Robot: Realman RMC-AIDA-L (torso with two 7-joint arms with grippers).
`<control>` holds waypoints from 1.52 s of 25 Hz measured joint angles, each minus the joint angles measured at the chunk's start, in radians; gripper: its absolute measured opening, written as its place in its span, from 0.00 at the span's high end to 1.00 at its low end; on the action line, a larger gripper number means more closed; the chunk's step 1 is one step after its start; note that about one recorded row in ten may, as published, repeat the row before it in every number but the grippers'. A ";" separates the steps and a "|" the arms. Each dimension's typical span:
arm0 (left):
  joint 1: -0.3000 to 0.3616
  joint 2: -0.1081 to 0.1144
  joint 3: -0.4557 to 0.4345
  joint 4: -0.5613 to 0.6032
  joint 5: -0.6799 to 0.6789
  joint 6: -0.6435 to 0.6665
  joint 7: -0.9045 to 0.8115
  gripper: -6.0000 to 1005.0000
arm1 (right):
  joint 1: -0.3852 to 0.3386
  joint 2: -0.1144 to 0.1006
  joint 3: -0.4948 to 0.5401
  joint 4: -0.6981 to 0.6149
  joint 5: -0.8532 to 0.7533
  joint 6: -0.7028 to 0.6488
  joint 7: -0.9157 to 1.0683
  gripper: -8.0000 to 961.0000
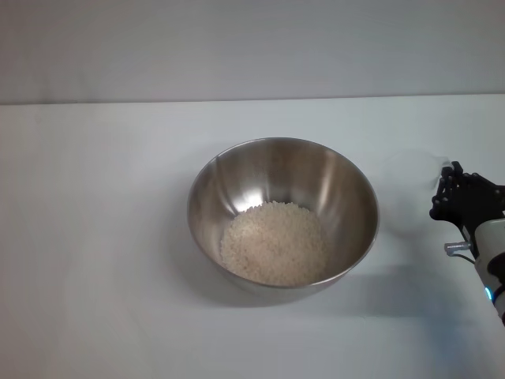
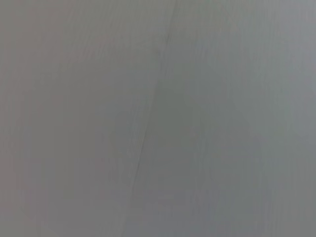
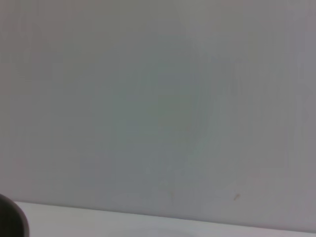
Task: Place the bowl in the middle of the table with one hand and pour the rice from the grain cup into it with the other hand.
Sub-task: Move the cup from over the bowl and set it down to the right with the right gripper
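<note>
The bowl (image 1: 282, 170) stands on the white table (image 1: 102, 237) near its middle, upright, shiny steel inside. A pale mound of rice (image 1: 274, 243) lies in its bottom, toward the near side. My right gripper (image 1: 456, 192) is low over the table to the right of the bowl, black fingers pointing away from me. Just in front of it a faint clear shape, the grain cup (image 1: 420, 185), stands between gripper and bowl; its outline is barely visible and I cannot tell whether the fingers touch it. The left gripper is out of view.
The table's far edge (image 1: 252, 101) meets a pale grey wall. The left wrist view shows only a plain grey surface. In the right wrist view there is wall, a strip of table, and a dark rounded shape (image 3: 11, 218) at the corner.
</note>
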 joint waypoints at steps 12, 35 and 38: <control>0.002 0.000 0.000 -0.001 0.000 0.003 0.000 0.31 | 0.020 -0.001 -0.039 -0.021 -0.002 0.018 0.011 0.88; 0.013 0.003 -0.007 0.001 0.000 0.002 0.000 0.31 | -0.073 -0.001 -0.106 0.004 -0.003 -0.082 0.026 0.74; 0.013 0.003 -0.007 0.004 0.000 0.002 0.000 0.31 | -0.099 -0.003 -0.132 0.010 -0.003 -0.149 0.026 0.74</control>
